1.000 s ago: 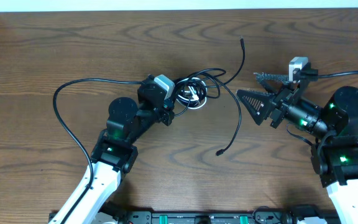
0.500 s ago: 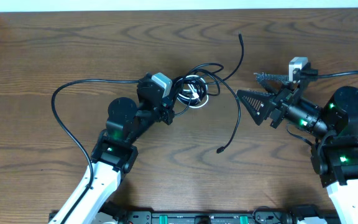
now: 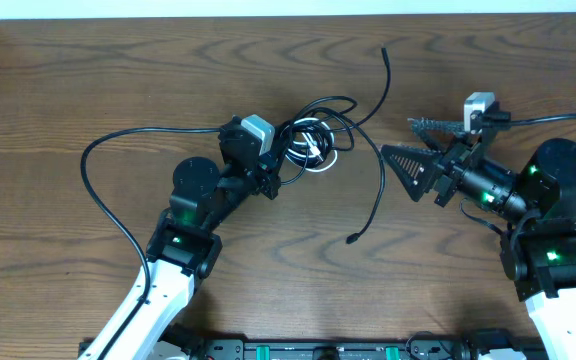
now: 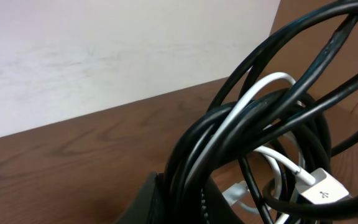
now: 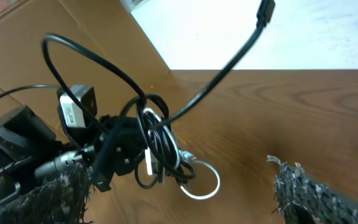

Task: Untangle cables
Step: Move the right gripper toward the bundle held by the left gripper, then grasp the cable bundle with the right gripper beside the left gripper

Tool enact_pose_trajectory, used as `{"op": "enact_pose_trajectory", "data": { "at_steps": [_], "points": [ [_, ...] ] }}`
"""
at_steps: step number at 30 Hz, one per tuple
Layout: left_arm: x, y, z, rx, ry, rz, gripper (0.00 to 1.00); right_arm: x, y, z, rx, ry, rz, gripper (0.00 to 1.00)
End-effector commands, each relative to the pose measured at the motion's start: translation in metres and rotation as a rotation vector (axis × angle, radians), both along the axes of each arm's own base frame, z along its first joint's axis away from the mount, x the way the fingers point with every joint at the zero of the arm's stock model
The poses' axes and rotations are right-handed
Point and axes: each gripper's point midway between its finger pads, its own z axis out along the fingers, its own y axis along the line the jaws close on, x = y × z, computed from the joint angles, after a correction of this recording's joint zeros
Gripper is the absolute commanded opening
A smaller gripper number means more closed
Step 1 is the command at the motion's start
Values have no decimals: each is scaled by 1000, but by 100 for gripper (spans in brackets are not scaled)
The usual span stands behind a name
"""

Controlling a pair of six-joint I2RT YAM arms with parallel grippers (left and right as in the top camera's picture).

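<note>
A tangle of thin black cables (image 3: 318, 125) with a short white cable (image 3: 315, 152) woven through it is held above mid-table. My left gripper (image 3: 280, 166) is shut on the bundle's left side. In the left wrist view the black strands (image 4: 253, 143) rise from between the jaws, with the white cable (image 4: 247, 102) and its white plug (image 4: 322, 186) alongside. The left arm's camera wire loops far left (image 3: 93, 185). Two loose ends trail right, one to the back (image 3: 385, 55) and one to the front (image 3: 352, 240). My right gripper (image 3: 396, 136) stands open to the right of the tangle, touching nothing. Its view shows the tangle (image 5: 157, 137) ahead of the fingers (image 5: 316, 196).
The wooden table (image 3: 268, 280) has a white surface along its far edge (image 3: 288, 8). A thick black wire (image 3: 558, 120) runs off right from the right arm's camera. The arm bases stand at the near edge.
My left gripper has raised the bundle slightly. The two loose cable ends followed a little. The right arm has held still.
</note>
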Motion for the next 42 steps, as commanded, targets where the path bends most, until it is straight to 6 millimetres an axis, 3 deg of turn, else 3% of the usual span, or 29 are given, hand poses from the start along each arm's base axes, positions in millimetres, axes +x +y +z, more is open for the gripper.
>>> {"op": "enact_pose_trajectory", "data": {
  "at_steps": [1,14,27,34,42],
  "points": [
    [1,0,9,-55,7,9,8,-1,0,3,-37,-40,7,93],
    [1,-1,13,-103,27,11,8,6,-1,-6,-49,-18,-5,90],
    [1,-1,49,-328,35,8,8,16,1,-22,-62,26,3,93],
    [0,-1,60,-400,44,0,8,-6,16,-16,-106,-115,180,99],
    [0,-1,61,-564,186,-2,8,-19,29,-13,-135,-206,274,99]
  ]
}}
